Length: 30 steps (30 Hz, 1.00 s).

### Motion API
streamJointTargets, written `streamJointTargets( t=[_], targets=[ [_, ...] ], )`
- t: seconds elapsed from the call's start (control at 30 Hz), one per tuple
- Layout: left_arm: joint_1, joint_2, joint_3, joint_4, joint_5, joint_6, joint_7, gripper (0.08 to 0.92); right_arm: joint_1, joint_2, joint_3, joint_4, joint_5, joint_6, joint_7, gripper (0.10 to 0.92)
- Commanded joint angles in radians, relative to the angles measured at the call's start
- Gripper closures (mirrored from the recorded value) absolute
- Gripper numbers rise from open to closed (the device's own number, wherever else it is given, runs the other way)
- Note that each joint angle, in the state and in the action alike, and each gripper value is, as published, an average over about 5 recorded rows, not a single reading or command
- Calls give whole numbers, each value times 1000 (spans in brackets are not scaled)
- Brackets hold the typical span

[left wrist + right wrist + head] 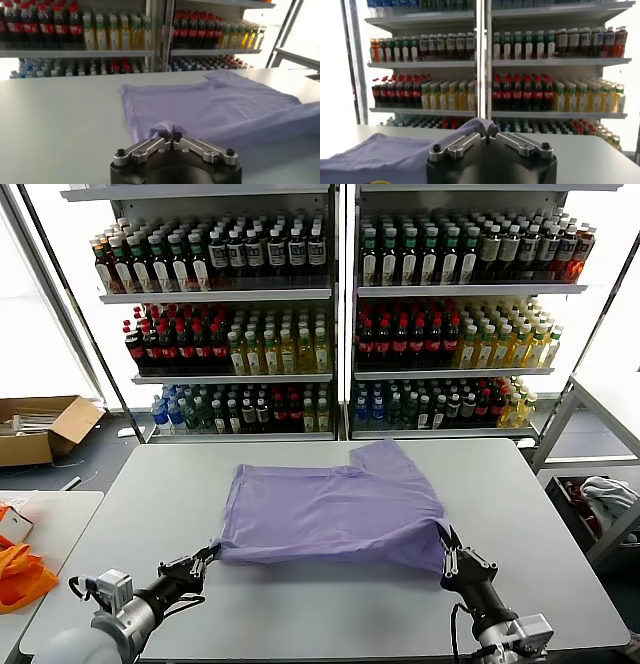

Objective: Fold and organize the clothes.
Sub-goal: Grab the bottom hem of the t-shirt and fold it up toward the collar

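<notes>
The lavender T-shirt (335,502) lies spread across the middle of the grey table (300,614), one sleeve reaching toward the far edge. My left gripper (206,558) is shut on the shirt's near left corner. My right gripper (449,555) is shut on the near right corner and lifts it well off the table. In the left wrist view, a small peak of purple fabric (165,126) is pinched between the closed left gripper (170,135). In the right wrist view, the right gripper (485,139) holds a raised fold of the T-shirt (395,150).
Shelves of bottled drinks (330,314) stand behind the table. An open cardboard box (40,429) sits on the floor at far left. Orange fabric (20,574) lies on a side table at left. A pale cloth pile (610,499) rests at the right.
</notes>
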Motion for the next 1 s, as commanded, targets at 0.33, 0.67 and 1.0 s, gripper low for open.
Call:
streamJointTargets(
  t=[0.33,0.67,1.0],
  targets=[
    [-391,15,197,368,-11,1,63,904,274,54,-94,-344,-168,-11,-55,912],
    [-393,-15,192,392,44,0,57,683,199,83,-51,-229,-140,-49,-51,708],
    [-141,-86,102,159,93,-2,17,389,-75,87,0,-63,-218,-109,2,414]
  ],
)
